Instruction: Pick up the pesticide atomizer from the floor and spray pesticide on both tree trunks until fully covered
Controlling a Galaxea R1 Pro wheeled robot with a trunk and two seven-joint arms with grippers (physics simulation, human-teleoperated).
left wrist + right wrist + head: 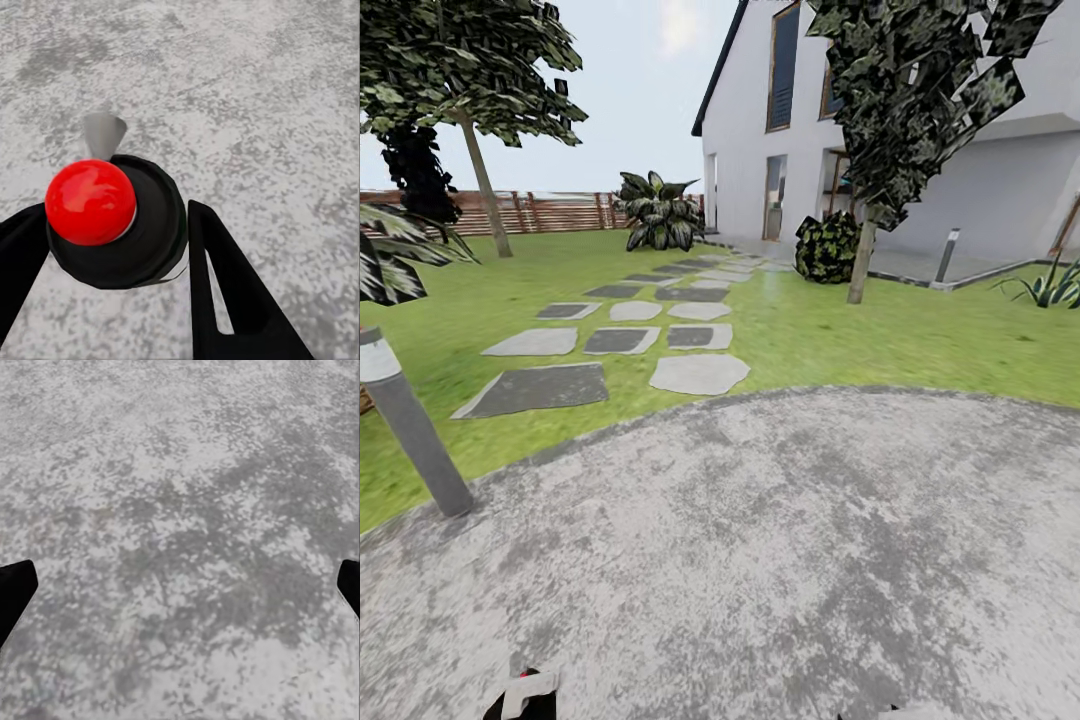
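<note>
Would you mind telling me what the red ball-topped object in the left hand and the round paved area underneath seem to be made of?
The red ball looks like glossy plastic, judging by its bright highlights. The black body beneath it reads as matte plastic or rubber, which the render leaves open. The paved circle looks like rough concrete or stone: mottled grey, speckled, no shine. The left hand grips the body between dark matte fingers.

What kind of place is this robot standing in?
It looks like a home garden: a green lawn crossed by grey stepping slabs, trees, a white house, and a brown slat fence behind.
</note>
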